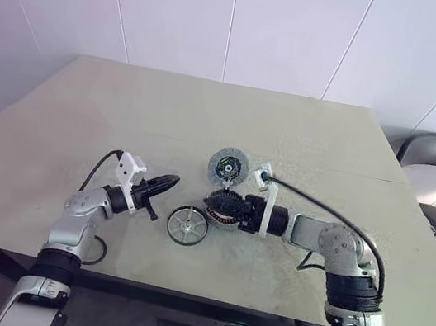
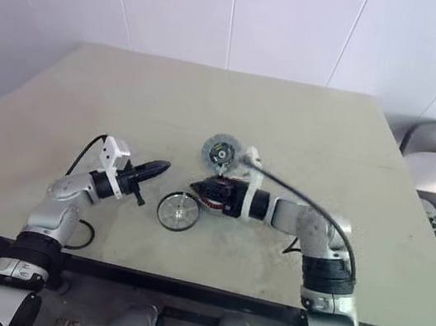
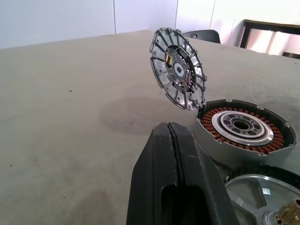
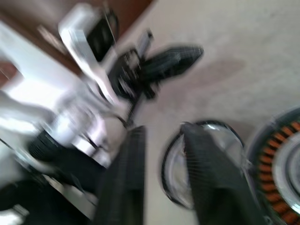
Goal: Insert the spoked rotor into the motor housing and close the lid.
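- The wheel (image 1: 189, 226), with its black rim and shiny spokes, lies flat on the table (image 1: 55, 136). It is not in the metal cup (image 3: 243, 133) yet. It sits just beside the cup, on the side nearer the robot's left arm.
- The cup with the copper ring inside sits on the table. The round lid (image 1: 227, 164) stands tipped up at the cup's far edge, so the cup is open on top.
- The right gripper (image 1: 213, 205) hangs over the cup and points toward the wheel. Its two black fingers (image 4: 129, 178) are apart, with nothing between them. The wheel's rim shows right by one finger.
- The left gripper (image 1: 166, 182) is squeezed shut and holds nothing. It points at the wheel from the other side, a little way off.
- What could go wrong: the fingers might close on only the thin rim. Then the wheel could slip out, roll away or tip.
- The wheel lies flat, so a finger could push it along the table and not get under it.
- The right arm is very close to the cup. A bump could slide the cup or knock the lid down too soon.
- If the lid drops shut first, the wheel cannot go in.
- If the wheel goes in crooked, I think it could jam on the copper ring, and then the lid would not close flat.
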Tool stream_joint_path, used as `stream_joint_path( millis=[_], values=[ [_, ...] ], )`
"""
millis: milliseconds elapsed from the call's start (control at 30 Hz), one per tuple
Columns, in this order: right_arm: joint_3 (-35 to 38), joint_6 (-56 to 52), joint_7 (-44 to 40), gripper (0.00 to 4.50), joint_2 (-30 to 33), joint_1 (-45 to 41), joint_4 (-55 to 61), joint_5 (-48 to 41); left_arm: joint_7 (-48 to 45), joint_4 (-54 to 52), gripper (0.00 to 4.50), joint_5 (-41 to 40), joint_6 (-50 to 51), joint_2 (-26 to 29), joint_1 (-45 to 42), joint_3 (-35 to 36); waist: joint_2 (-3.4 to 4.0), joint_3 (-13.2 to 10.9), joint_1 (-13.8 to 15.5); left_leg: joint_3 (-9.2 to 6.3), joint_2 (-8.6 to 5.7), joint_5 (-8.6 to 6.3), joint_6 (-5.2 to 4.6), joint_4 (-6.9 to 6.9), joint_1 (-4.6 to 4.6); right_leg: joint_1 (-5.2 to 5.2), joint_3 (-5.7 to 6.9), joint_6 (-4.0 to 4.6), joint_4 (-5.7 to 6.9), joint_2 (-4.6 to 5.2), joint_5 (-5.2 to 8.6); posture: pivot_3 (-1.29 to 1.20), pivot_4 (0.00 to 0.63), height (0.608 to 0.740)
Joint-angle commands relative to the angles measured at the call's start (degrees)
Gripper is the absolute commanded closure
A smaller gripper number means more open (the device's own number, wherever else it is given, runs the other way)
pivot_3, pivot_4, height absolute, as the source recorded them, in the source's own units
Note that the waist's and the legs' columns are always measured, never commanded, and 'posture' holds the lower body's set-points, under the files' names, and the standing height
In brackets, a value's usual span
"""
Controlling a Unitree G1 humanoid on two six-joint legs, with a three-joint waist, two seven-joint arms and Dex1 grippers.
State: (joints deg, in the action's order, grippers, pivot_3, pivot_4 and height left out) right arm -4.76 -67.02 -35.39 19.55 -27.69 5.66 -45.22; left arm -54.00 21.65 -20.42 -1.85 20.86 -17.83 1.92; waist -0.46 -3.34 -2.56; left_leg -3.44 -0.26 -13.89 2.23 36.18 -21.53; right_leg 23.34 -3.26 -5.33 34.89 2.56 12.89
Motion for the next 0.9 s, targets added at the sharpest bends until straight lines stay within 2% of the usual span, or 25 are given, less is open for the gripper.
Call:
stream_joint_path(
  millis=[33, 200, 233, 400, 733, 900],
  values=[
    [-5.1, 3.4, -1.4, 1.9, 2.6, -2.0, 3.3, 4.9, -0.2, -0.8, 4.5, 0.0, -1.3, 0.6, -1.3, 1.2, 0.0, 0.0, 0.0, 0.0, 0.0, 0.0, 0.0, -0.01, 0.0, 0.0, 0.0, 0.0, 0.0, 0.0, 0.0, 0.0, 0.0, 0.74],
    [-15.5, 5.6, -5.0, 0.22, 7.4, -4.8, 6.4, 11.6, 0.3, -2.1, 4.5, -0.2, -0.6, 0.7, -0.9, 1.1, 0.0, 0.0, 0.0, 0.0, 0.0, 0.0, 0.0, -0.01, -0.01, 0.02, 0.0, 0.01, -0.02, 0.0, 0.0, 0.0, 0.0, 0.74],
    [-16.9, 5.7, -5.8, 0.02, 7.9, -5.3, 6.6, 12.4, 0.4, -2.4, 4.5, -0.2, -0.5, 0.7, -0.8, 1.1, -0.01, 0.0, 0.0, 0.0, 0.0, 0.0, 0.0, -0.02, -0.01, 0.02, 0.0, 0.01, -0.02, 0.0, 0.0, 0.0, 0.0, 0.74],
    [-21.5, 11.0, -6.3, 0.02, 7.2, -8.7, 4.0, 19.2, 0.9, -4.0, 4.5, -0.3, 0.4, 0.7, -0.4, 0.9, -0.02, 0.0, 0.0, -0.01, 0.0, 0.0, 0.0, 0.0, -0.01, 0.02, 0.02, 0.01, -0.02, 0.0, 0.01, 0.0, 0.0, 0.74],
    [-25.3, 16.4, -12.3, 0.02, 4.6, -12.1, 1.4, 24.3, 2.8, -7.5, 4.5, -0.5, 2.5, 0.9, 0.7, 1.0, -0.02, 0.0, 0.0, -0.01, 0.0, 0.0, 0.0, -0.03, -0.01, 0.02, 0.02, 0.0, -0.01, 0.0, 0.0, 0.0, 0.0, 0.74],
    [-29.1, 19.6, -13.3, 0.02, 3.2, -13.6, -3.0, 29.5, 3.9, -10.0, 4.5, -0.7, 4.3, 0.9, 0.5, 0.8, -0.03, 0.0, 0.0, -0.02, 0.0, 0.0, 0.0, 0.01, 0.02, 0.0, 0.02, 0.0, 0.03, -0.01, 0.0, 0.0, 0.0, 0.74]
  ],
)
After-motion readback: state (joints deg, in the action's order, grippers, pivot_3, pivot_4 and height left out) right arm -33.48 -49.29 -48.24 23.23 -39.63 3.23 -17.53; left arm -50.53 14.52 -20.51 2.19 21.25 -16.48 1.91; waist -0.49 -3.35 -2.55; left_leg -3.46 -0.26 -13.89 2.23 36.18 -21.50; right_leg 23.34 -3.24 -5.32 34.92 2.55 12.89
